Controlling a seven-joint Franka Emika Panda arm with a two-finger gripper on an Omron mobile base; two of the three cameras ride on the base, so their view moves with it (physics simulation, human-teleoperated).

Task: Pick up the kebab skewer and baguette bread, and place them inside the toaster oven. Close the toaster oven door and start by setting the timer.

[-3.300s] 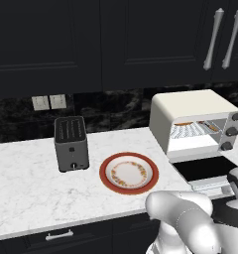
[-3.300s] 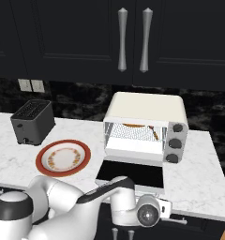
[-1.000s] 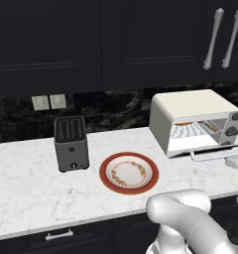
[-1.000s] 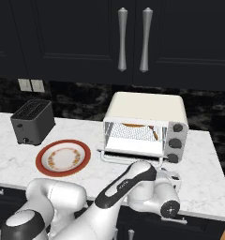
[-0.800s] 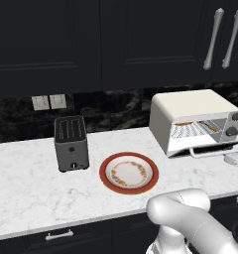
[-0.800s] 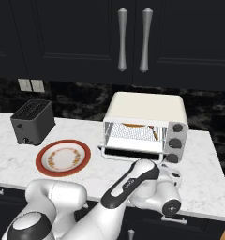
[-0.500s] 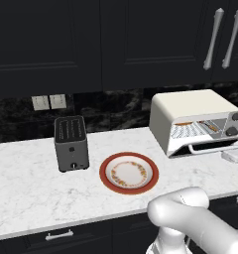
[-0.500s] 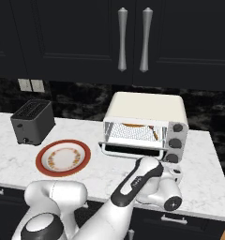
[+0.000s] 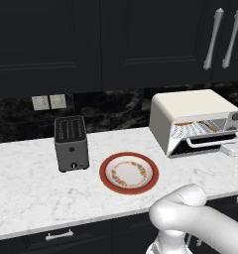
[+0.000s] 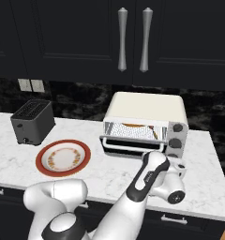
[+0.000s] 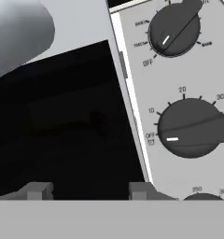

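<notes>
The cream toaster oven (image 9: 190, 111) (image 10: 147, 110) stands at the counter's right. Its dark glass door (image 11: 62, 126) hangs ajar, the silver handle (image 9: 210, 143) (image 10: 126, 146) low across the opening. On the wire rack inside lie the golden baguette bread (image 10: 133, 125) and the kebab skewer (image 10: 154, 133). My gripper (image 10: 179, 164) (image 9: 236, 148) (image 11: 89, 191) hovers just in front of the oven's right side, by the grey knobs. Its fingertips (image 11: 37, 191) stand apart with nothing between them. In the hand view a knob (image 11: 193, 128) marked OFF, 10, 20 sits right of the door's edge, with another knob (image 11: 174, 30) above it.
A red-rimmed plate (image 9: 129, 172) (image 10: 63, 158) with nothing on it lies mid-counter. A dark grey slot toaster (image 9: 71, 143) (image 10: 32, 122) stands to its left. Dark cabinets with silver handles (image 10: 132, 40) hang overhead. The counter's front edge runs just below my hand.
The oven door has swung up from lying nearly flat to ajar. My gripper has risen toward the knob panel and its fingers have drawn closer together.
</notes>
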